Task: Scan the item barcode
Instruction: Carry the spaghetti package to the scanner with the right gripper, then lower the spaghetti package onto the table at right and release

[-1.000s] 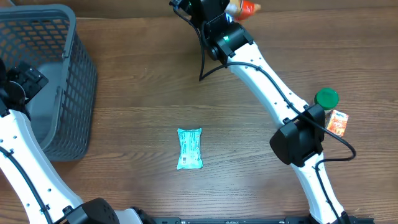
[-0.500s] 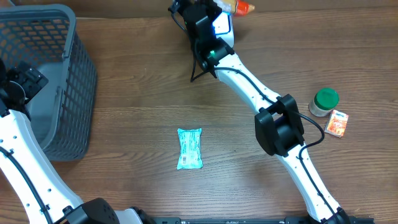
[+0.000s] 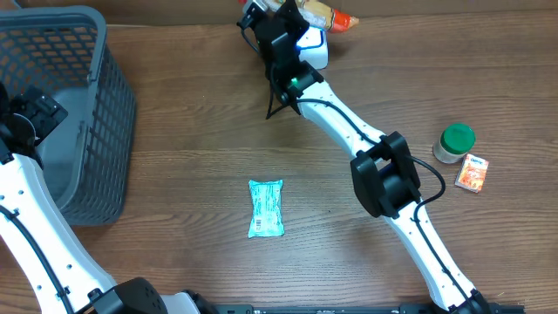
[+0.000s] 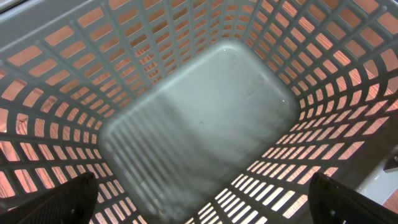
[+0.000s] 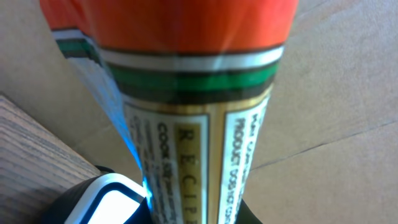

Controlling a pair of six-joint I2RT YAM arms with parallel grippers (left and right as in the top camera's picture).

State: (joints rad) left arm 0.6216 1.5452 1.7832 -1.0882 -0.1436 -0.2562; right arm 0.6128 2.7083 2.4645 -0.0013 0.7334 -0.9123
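Over the gray basket (image 3: 113, 113) at the left the left end effector (image 4: 204, 205) hangs spread wide, a teal packet (image 3: 266, 208) lies mid-tabletop, and at the far edge the right end effector (image 3: 303, 14) pinches the orange-topped packet (image 5: 193, 124) just above the white scanner (image 3: 314, 51), with a green-lidded jar (image 3: 455, 142) further right.

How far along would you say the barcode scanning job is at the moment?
Done: the orange-topped item is off the table, with the right gripper shut on it. In hand: its label sits over the white scanner, with blue light on the label. Left, probably: the basket is empty under the open left gripper, and the teal packet, green-lidded jar and small orange box lie on the table.
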